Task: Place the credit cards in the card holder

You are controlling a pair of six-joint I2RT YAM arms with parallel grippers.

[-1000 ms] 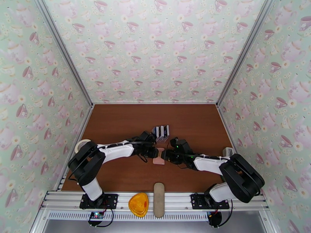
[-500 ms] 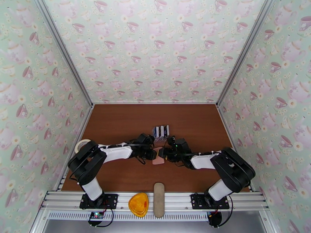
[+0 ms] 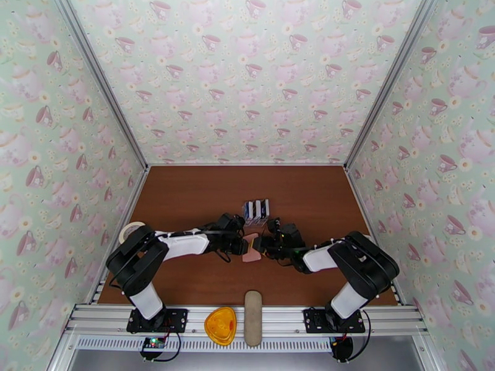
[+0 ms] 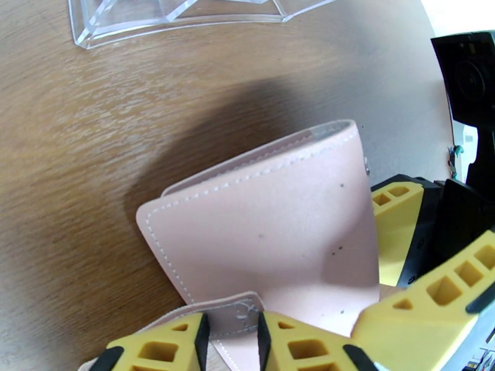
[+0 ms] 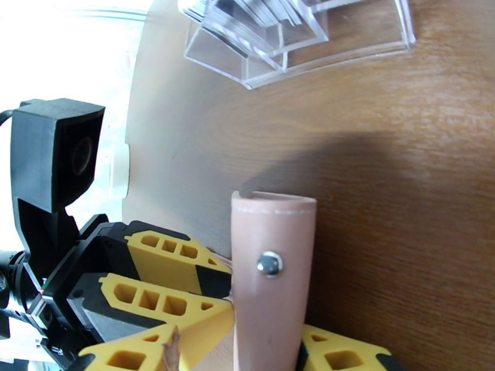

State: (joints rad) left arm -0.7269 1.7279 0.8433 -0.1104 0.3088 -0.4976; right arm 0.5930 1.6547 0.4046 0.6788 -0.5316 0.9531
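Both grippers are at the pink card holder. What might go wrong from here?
The left gripper pinches the card holder only by its snap tab, so it may slip when the right gripper tugs the body. Their fingers sit close together and might collide. The clear rack of credit cards stands close enough to knock.

1. Three walls carried pale green wallpaper printed with pink teacups and teapots.
2. Silver metal posts ran up the corners.
3. The table had a brown wood-grain top.
4. A slotted metal rail crossed its near edge.
5. Light fell evenly, and shadows were soft.
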